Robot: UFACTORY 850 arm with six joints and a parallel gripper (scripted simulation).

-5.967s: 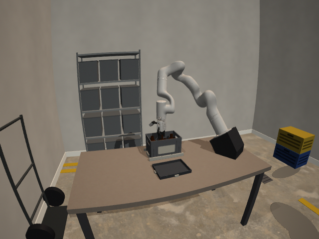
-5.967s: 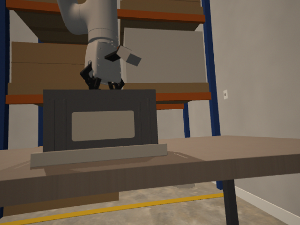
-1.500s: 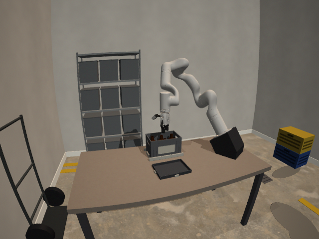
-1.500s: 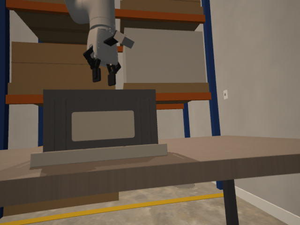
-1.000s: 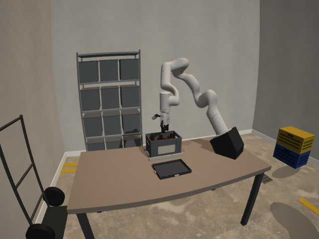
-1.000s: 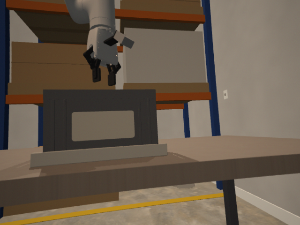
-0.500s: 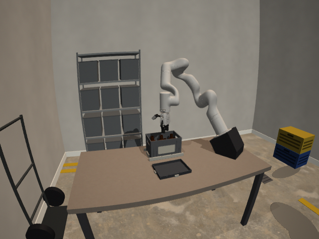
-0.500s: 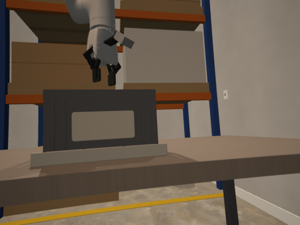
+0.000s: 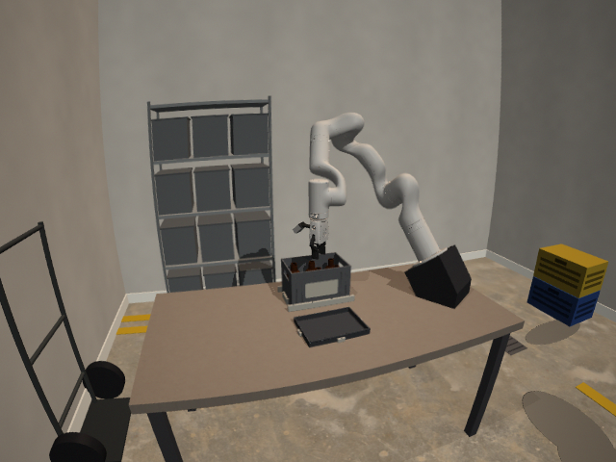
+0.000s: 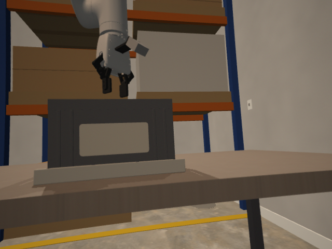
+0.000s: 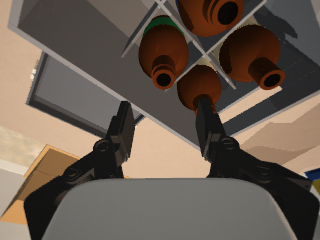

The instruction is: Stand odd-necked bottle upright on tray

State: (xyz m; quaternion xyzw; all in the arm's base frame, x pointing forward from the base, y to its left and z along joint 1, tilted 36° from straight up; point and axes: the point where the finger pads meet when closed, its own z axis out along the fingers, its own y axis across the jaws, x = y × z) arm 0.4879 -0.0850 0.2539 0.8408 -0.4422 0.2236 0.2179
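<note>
The crate held brown bottles. The tray lay on the bench, toward five o'clock from the crate. The pincer was spread above the crate.

claw raised from its lower spot at the crate, fingertips now above the rim beneath it instead of hidden behind the wall, arm above the claw lifted along with it
</note>
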